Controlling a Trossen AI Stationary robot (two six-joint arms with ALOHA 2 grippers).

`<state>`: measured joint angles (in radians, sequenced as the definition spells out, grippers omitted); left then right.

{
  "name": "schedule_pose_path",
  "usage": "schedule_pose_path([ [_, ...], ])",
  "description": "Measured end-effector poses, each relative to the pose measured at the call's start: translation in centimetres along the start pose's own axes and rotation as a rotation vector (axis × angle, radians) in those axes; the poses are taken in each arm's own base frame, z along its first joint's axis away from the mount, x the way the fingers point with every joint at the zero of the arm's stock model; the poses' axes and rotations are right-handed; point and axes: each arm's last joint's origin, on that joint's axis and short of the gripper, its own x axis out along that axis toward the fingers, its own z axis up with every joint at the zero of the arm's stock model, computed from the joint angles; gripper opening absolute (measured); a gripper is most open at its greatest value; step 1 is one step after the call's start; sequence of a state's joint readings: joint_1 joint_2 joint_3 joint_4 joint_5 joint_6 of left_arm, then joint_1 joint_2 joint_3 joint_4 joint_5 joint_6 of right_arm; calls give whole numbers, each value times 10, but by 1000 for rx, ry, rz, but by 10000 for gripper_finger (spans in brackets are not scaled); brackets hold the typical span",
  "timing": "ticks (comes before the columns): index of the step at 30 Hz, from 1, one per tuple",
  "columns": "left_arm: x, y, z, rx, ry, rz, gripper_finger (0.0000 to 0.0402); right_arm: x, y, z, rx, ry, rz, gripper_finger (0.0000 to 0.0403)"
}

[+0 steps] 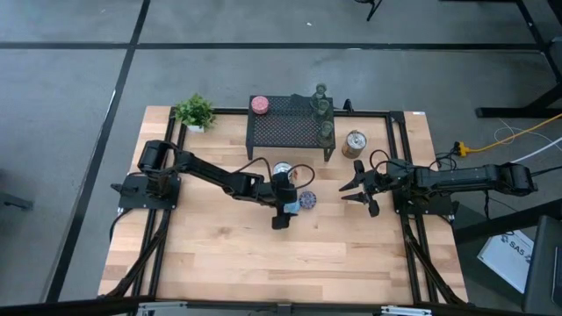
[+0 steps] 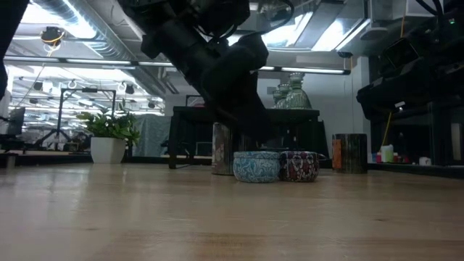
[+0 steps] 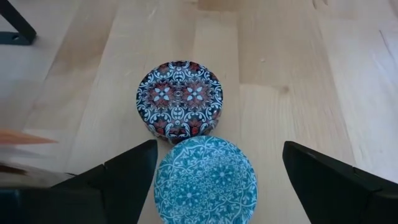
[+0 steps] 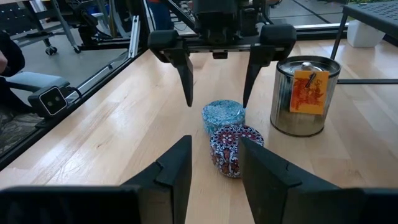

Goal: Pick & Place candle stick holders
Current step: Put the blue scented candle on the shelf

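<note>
at table centre, left gripper (image 4: 216,99) fingers apart astride blue holder (image 3: 205,180), purple holder (image 3: 179,99) touching it (at its 3 o'clock), right gripper (image 1: 361,188) fingers parted, apart from both

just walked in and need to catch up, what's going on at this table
The left gripper hangs open over a blue patterned holder near the middle of the table, fingers on either side, not gripping. A purple patterned holder sits touching it. The right gripper waits open nearby. A silver-and-orange holder stands beside them; a pink holder and greenish glass ones sit on the black mesh stand.
</note>
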<state>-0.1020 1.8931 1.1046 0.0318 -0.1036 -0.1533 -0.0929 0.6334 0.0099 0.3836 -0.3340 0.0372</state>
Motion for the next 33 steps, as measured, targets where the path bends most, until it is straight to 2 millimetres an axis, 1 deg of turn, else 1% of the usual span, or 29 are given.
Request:
schedule_pose_path([
  [8, 0, 0, -2, -13, 14, 13, 380, 0, 0, 0, 0, 0, 0, 132],
  [15, 0, 0, -6, -20, 36, 85, 381, 0, 0, 0, 0, 0, 0, 132],
  [18, 0, -2, -9, -31, 58, 77, 380, 0, 0, 0, 0, 0, 0, 132],
  [26, 17, -1, -23, -23, 101, 107, 380, 0, 0, 0, 0, 0, 0, 132],
  [33, 25, -1, -28, -24, 110, 108, 381, 0, 0, 0, 0, 0, 0, 132],
])
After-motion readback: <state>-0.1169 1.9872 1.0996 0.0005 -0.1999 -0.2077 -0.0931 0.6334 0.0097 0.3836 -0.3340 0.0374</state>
